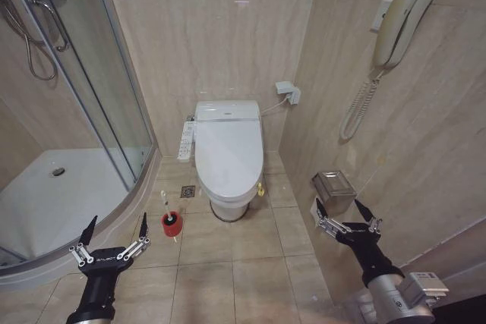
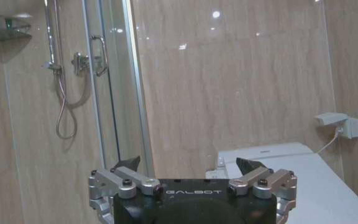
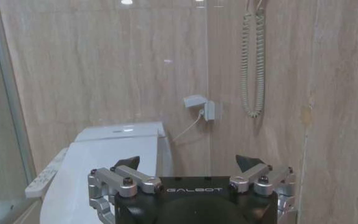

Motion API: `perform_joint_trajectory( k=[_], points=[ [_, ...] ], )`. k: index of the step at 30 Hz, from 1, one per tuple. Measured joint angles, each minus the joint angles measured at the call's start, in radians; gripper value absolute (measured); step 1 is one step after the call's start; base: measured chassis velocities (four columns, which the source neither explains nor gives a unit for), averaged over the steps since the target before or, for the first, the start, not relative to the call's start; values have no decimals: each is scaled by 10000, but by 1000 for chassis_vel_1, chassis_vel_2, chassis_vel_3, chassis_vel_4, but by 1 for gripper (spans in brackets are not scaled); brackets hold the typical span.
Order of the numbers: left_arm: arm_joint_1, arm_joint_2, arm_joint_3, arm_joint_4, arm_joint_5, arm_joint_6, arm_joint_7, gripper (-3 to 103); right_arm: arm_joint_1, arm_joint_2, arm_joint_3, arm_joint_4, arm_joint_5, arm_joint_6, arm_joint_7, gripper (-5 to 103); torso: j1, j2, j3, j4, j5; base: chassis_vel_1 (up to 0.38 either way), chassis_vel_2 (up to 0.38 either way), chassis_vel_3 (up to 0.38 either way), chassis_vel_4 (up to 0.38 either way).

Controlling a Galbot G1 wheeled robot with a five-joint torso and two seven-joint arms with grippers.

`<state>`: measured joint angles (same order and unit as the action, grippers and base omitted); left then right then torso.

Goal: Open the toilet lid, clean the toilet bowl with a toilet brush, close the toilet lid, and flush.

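The toilet lid [image 1: 228, 149] lies shut, flat over the toilet bowl [image 1: 228, 206], of which just the white base shows on the floor. A button panel arm [image 1: 184, 142] sticks out on the bowl's left. The toilet brush [image 1: 166, 206] stands with its thin white handle up in a red cup [image 1: 172, 224] on the tiles, left of the bowl. My left gripper [image 1: 118, 223] hovers open, level and well above the floor. My right gripper [image 1: 339, 206] is open near the right wall. The lid shows beyond each gripper in the wrist views [image 2: 319, 186] [image 3: 104, 156], past the left gripper [image 2: 188, 163] and the right gripper [image 3: 188, 161].
A curved glass shower enclosure [image 1: 114, 96] with a white tray [image 1: 53, 195] fills the left. On the right wall hang a phone [image 1: 399, 24] and a metal paper holder [image 1: 332, 186]. A floor drain [image 1: 188, 191] lies left of the bowl. Open tiled floor lies in front of the toilet.
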<state>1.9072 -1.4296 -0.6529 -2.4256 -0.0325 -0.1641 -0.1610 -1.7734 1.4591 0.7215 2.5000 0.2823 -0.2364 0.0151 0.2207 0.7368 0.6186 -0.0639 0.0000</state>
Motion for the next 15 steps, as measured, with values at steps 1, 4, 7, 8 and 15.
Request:
perform_joint_trajectory(
  k=[1,4,7,8,15],
  points=[
    [-1,0,0,0,0,0,0,100,0,0,0,0,0,0,0,100,0,0,0,0,0,0,0,0,0],
    [0,0,0,0,0,0,0,100,0,0,0,0,0,0,0,100,0,1,0,0,0,0,0,0,0],
    [0,0,0,0,0,0,0,100,0,0,0,0,0,0,0,100,0,2,0,0,0,0,0,0,0],
    [-1,0,1,0,0,0,0,100,0,0,0,0,0,0,0,100,0,2,0,0,0,0,0,0,0],
    [-1,0,0,0,0,0,0,100,0,0,0,0,0,0,0,100,0,2,0,0,0,0,0,0,0]
  ],
)
